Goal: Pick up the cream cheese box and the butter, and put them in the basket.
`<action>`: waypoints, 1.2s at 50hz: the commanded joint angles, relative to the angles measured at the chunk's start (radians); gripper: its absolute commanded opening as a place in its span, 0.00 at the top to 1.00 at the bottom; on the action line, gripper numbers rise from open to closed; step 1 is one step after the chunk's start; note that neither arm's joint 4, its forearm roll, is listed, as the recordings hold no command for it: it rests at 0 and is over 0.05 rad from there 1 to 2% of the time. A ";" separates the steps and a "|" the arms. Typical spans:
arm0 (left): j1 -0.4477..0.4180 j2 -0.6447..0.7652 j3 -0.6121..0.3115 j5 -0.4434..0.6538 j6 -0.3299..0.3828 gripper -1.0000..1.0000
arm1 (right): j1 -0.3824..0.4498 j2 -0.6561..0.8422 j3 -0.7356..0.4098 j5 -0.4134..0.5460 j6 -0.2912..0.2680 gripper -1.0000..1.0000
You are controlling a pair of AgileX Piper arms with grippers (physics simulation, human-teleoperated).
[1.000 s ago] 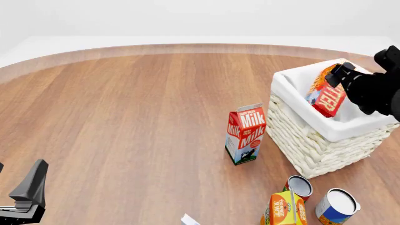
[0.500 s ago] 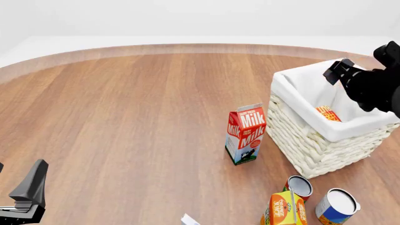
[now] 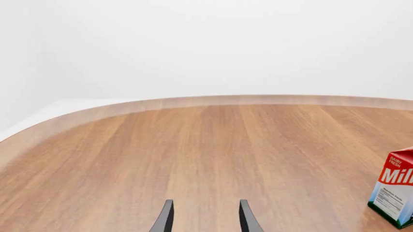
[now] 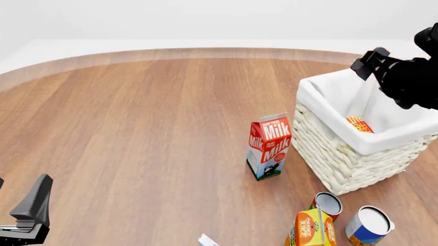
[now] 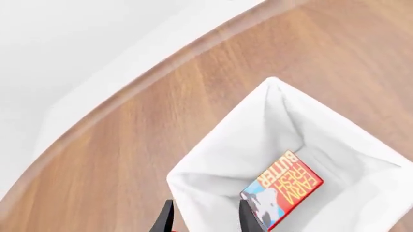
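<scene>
A round wooden table stands before plain white walls. The right gripper hangs above the basket, fingers narrowly parted and holding nothing; the butter lies flat on the cloth lining inside. The cream cheese box shows only as a corner at the table's near edge, near the left gripper, which is likewise slightly parted and empty. That arm seems best placed to take it: spread wider, descend squarely, and stay clear of the milk carton. Only the right wrist view shows the butter's full face; the front view catches a sliver.
</scene>
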 commanded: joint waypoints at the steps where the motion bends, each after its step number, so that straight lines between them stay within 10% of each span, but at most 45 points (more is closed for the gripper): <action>1: 0.000 0.000 0.000 0.000 0.000 0.00 | 0.060 -0.069 -0.059 0.091 -0.030 0.00; 23: 0.000 0.000 0.000 0.000 0.000 0.00 | 0.283 -0.188 -0.258 0.354 -0.147 0.00; 60: 0.000 0.000 0.000 0.000 0.000 0.00 | 0.581 -0.175 -0.399 0.478 -0.327 0.00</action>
